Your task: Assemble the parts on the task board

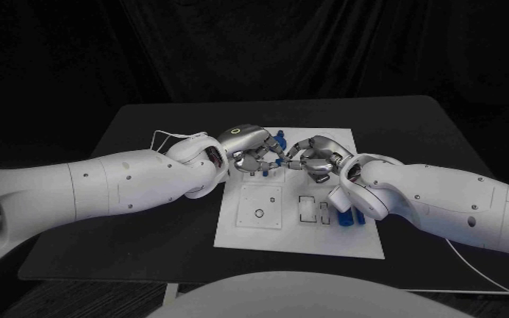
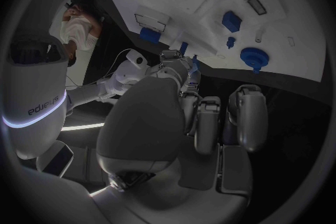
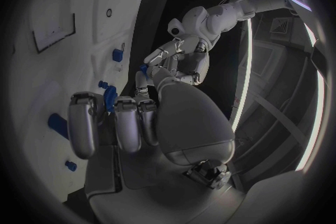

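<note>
Both silver hands, left hand [image 1: 250, 152] and right hand [image 1: 314, 157], crowd the far half of the white rectangular task board [image 1: 299, 238]; flanking black tabletop [image 1: 159, 241] open.

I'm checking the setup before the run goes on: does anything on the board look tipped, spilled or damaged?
Nothing stands out. The white task board lies flat on the black table, and the blue parts sit on it. Both hands, left hand and right hand, meet over the board's far end.

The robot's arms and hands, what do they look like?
Both arms are smooth, white and rounded, with small dark dots on their shells. The left hand and right hand are silver metal with dark joints. A thin white cable loops at the left wrist.
</note>
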Controlling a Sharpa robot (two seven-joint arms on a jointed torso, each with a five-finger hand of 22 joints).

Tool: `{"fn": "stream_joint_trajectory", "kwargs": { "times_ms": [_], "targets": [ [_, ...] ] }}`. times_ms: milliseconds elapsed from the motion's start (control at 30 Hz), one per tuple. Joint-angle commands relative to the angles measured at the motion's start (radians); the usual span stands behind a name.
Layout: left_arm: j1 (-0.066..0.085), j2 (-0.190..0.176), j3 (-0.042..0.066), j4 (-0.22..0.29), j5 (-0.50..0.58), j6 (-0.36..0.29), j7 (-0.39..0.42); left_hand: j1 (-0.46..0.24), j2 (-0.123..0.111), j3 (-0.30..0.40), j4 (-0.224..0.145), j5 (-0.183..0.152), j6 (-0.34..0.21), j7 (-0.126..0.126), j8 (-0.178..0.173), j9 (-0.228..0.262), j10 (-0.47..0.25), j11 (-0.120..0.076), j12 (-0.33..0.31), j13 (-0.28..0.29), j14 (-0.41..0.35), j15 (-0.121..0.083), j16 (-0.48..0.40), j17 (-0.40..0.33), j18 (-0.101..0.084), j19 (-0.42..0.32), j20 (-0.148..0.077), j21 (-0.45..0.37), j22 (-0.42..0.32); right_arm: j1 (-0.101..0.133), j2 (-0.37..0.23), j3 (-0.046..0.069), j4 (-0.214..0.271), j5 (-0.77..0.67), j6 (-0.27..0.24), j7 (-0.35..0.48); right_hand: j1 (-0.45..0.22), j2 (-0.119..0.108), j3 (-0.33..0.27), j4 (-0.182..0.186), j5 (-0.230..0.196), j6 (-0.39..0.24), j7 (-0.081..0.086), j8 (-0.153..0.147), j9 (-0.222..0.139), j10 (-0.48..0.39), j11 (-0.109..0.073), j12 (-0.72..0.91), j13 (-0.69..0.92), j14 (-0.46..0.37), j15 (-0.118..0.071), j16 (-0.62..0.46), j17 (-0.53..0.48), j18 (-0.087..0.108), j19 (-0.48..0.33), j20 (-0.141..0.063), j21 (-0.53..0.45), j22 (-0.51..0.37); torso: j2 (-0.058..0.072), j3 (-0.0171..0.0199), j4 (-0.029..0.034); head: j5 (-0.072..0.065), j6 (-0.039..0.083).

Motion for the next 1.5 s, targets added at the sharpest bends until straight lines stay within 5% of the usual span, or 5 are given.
{"fn": "stream_joint_trajectory", "kwargs": {
  "times_ms": [33,833,967,1233,1500],
  "targets": [
    [0.000,0.001,-0.001,0.000,0.003,0.001,0.008,-0.007,-0.002,0.002,0.005,-0.014,-0.015,0.000,-0.009,-0.004,-0.001,0.006,-0.005,0.054,0.102,-0.002,0.003,0.263,-0.019,0.006,0.003,-0.003,0.197,0.000,0.000,0.003,0.001,0.032,-0.028,0.021,0.017,0.004,0.010,-0.002,0.001,0.002,-0.011,0.005,0.033,0.104,-0.006,0.005,0.263,0.103,-0.006,0.003,0.263,0.008,0.025,-0.006,-0.004,0.220,0.000,-0.0006,0.0002,-0.001,0.000],
    [0.000,-0.025,-0.001,-0.032,0.099,0.026,0.046,-0.042,-0.001,-0.035,0.067,-0.108,-0.151,0.024,-0.024,-0.042,-0.053,0.024,-0.061,-0.006,0.102,0.017,0.003,0.263,-0.008,-0.027,0.021,-0.059,0.182,-0.001,-0.012,0.003,0.006,0.033,-0.017,0.026,0.030,0.007,0.052,-0.024,-0.001,-0.006,-0.001,0.015,0.048,0.104,0.002,0.005,0.263,0.103,-0.001,0.003,0.263,0.007,0.027,-0.004,-0.001,0.221,0.000,0.0007,-0.0002,-0.001,0.000],
    [0.000,-0.025,-0.001,-0.052,0.220,0.103,0.106,-0.088,0.034,-0.046,0.121,-0.062,-0.151,0.030,-0.017,-0.043,-0.073,0.037,-0.071,-0.017,0.102,0.028,0.003,0.263,-0.006,-0.039,0.030,-0.074,0.179,-0.001,-0.014,0.003,0.010,-0.001,-0.006,0.031,0.030,0.007,0.055,-0.026,-0.002,-0.006,0.000,0.015,0.048,0.104,0.002,0.005,0.263,0.103,-0.001,0.003,0.263,0.007,0.028,-0.004,-0.001,0.222,0.000,0.0007,-0.0002,-0.001,0.000],
    [0.001,-0.024,-0.001,-0.101,0.429,0.309,0.192,-0.155,0.073,-0.098,0.140,0.178,-0.074,0.011,0.058,-0.016,-0.028,0.024,0.008,0.065,0.102,0.022,0.003,0.263,-0.010,-0.031,0.028,-0.044,0.186,-0.001,-0.018,0.003,0.022,-0.102,0.011,0.052,0.030,0.005,0.063,-0.028,-0.011,-0.006,0.002,0.014,0.049,0.104,0.004,0.005,0.263,0.103,0.000,0.003,0.263,0.007,0.028,-0.003,-0.001,0.222,0.000,0.0002,-0.0013,-0.004,0.000],
    [0.002,-0.015,-0.001,-0.123,0.468,0.411,0.214,-0.259,0.104,-0.182,0.141,0.235,-0.073,-0.005,0.128,0.040,-0.033,0.014,0.013,0.073,0.102,0.013,0.003,0.263,-0.007,-0.045,0.019,-0.054,0.181,-0.001,-0.017,0.003,0.027,-0.136,0.029,0.057,0.031,0.004,0.065,-0.029,-0.012,-0.006,0.002,0.013,0.049,0.104,0.004,0.005,0.263,0.103,0.001,0.003,0.263,0.007,0.027,-0.002,-0.002,0.221,0.001,0.0006,-0.0002,-0.005,0.000]
  ]
}}
